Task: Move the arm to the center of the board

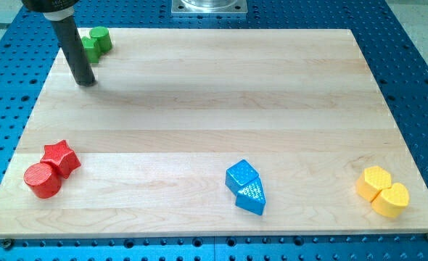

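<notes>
My tip (86,80) rests on the wooden board (214,109) near its top left corner. Two green blocks (96,42), one a cylinder, sit just above and to the right of the tip, partly hidden by the rod. A red star (62,157) and a red cylinder (42,180) touch each other at the bottom left. Two blue blocks (245,186) lie together at the bottom centre. Two yellow blocks (382,191), one heart-shaped, lie at the bottom right.
The board lies on a blue perforated table (417,72). A metal mount (209,6) stands at the top edge, centre.
</notes>
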Robot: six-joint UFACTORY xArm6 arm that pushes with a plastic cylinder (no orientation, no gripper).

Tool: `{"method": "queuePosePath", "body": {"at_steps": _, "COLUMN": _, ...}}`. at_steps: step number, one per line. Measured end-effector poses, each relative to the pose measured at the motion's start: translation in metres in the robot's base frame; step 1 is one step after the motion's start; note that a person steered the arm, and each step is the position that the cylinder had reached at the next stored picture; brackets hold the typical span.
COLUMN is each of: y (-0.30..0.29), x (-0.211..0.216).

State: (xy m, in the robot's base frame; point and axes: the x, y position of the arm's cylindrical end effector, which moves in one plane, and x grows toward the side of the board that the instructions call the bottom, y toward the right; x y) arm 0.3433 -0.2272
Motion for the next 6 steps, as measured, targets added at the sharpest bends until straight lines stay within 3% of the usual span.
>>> {"method": "queuePosePath", "body": {"at_steps": 4, "y": 0.000, "x": -0.001}}
{"method": "queuePosePath", "body": {"at_steps": 5, "y": 0.043, "x": 0.003}}
{"method": "queuePosePath", "body": {"at_steps": 6, "y": 0.156, "x": 0.028}}
